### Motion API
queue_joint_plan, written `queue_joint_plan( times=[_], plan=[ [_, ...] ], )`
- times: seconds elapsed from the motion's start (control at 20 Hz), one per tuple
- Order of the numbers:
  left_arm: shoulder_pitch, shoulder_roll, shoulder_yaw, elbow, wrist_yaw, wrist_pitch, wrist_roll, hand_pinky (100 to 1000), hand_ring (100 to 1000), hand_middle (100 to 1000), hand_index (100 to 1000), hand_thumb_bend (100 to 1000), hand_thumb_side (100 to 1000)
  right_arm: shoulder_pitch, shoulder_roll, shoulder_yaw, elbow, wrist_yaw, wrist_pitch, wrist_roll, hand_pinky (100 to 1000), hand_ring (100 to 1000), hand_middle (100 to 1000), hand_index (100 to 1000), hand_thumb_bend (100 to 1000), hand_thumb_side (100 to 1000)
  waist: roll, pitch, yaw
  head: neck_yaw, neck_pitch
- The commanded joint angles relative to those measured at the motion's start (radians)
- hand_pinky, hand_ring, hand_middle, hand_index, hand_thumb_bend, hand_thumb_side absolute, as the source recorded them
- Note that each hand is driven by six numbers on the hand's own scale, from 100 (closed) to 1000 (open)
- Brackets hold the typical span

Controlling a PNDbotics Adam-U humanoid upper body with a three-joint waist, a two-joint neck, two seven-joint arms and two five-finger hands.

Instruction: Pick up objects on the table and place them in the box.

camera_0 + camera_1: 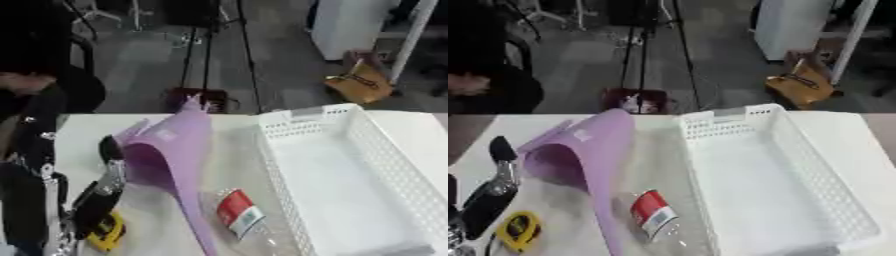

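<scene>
Grey flooring fills the background beyond a white counter (83, 130), with black stand legs (636, 45) at 12 o'clock and a brown bag (798, 87) at 1 o'clock on the floor. On the counter, a white perforated box (798, 165) takes up the whole right side, from 1 to 5 o'clock, with nothing visible inside it. Just left of the box, at the centre, lies a purple dustpan (166, 147), its scoop toward 11 o'clock and its long handle running to 6 o'clock. A clear plastic bottle (656, 217) with a red and white label lies at 6 o'clock, wedged between that handle and the box's near wall, touching or almost touching both. A yellow tape measure (520, 231) sits at 7 o'clock. The robot's left hand (107, 172) comes in at 8 o'clock, a black finger bent, its tip pointing up, beside the dustpan's scoop; whether it touches the scoop cannot be told. It holds nothing. No right hand shows.
</scene>
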Motion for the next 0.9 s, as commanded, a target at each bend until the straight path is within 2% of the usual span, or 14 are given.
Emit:
queue_joint_plan(
  times=[0.05,0.2,0.25,0.3,0.35,0.4,0.45,0.5,0.55,0.6,0.65,0.9],
  plan=[
    [-0.017,0.097,0.007,-0.012,-0.072,0.039,-0.112,957,929,981,1000,368,659,0.004,-0.039,-0.001,-0.019,0.001,-0.009,-0.015,592,554,527,589,100,494,0.001,-0.024,-0.001,0.003,0.006],
    [-0.032,0.171,0.000,-0.012,-0.103,0.068,-0.275,970,947,997,1000,396,666,0.006,-0.041,0.002,-0.019,0.001,-0.009,-0.016,592,554,527,589,100,494,0.001,-0.028,-0.002,0.002,0.010],
    [-0.032,0.196,-0.003,-0.012,-0.116,0.070,-0.330,1000,996,1000,1000,467,703,0.007,-0.042,0.002,-0.019,0.001,-0.010,-0.016,592,554,527,589,100,494,0.002,-0.029,-0.002,0.001,0.011],
    [-0.034,0.221,-0.003,-0.012,-0.126,0.073,-0.396,1000,996,1000,1000,467,703,0.008,-0.043,0.003,-0.019,0.001,-0.010,-0.016,592,554,527,589,100,494,0.002,-0.030,-0.002,0.001,0.012],
    [-0.034,0.244,-0.002,-0.012,-0.136,0.073,-0.464,1000,1000,1000,1000,566,741,0.010,-0.043,0.004,-0.019,0.002,-0.011,-0.017,591,553,527,589,100,495,0.002,-0.031,-0.003,0.000,0.014],
    [-0.035,0.266,0.002,-0.012,-0.148,0.070,-0.544,1000,1000,1000,1000,566,741,0.011,-0.044,0.004,-0.019,0.002,-0.011,-0.017,591,553,527,589,100,495,0.002,-0.032,-0.003,0.000,0.016],
    [-0.037,0.281,0.009,-0.012,-0.160,0.066,-0.608,1000,1000,1000,1000,643,755,0.013,-0.045,0.004,-0.019,0.002,-0.012,-0.018,591,553,527,589,100,495,0.002,-0.034,-0.003,-0.001,0.016],
    [-0.038,0.294,0.017,-0.012,-0.170,0.061,-0.664,1000,1000,1000,1000,643,755,0.015,-0.045,0.004,-0.019,0.003,-0.013,-0.019,591,553,527,589,100,495,0.002,-0.035,-0.003,-0.002,0.017],
    [-0.037,0.308,0.024,-0.012,-0.181,0.054,-0.708,1000,1000,1000,1000,762,737,0.016,-0.046,0.004,-0.019,0.004,-0.013,-0.020,591,553,526,589,100,496,0.003,-0.035,-0.002,-0.003,0.018],
    [-0.037,0.321,0.030,-0.012,-0.193,0.045,-0.748,1000,1000,1000,1000,762,737,0.017,-0.046,0.004,-0.019,0.004,-0.013,-0.020,591,553,526,589,100,496,0.003,-0.036,-0.001,-0.004,0.019],
    [-0.036,0.333,0.035,-0.012,-0.203,0.036,-0.782,1000,1000,1000,1000,905,697,0.018,-0.046,0.004,-0.019,0.005,-0.013,-0.020,591,553,526,589,100,496,0.003,-0.036,0.000,-0.005,0.019],
    [-0.037,0.381,0.039,-0.012,-0.284,-0.021,-0.908,1000,1000,1000,1000,991,684,0.019,-0.047,0.006,-0.019,0.004,-0.013,-0.020,592,553,526,589,100,496,0.002,-0.038,0.003,-0.006,0.017]
  ],
)
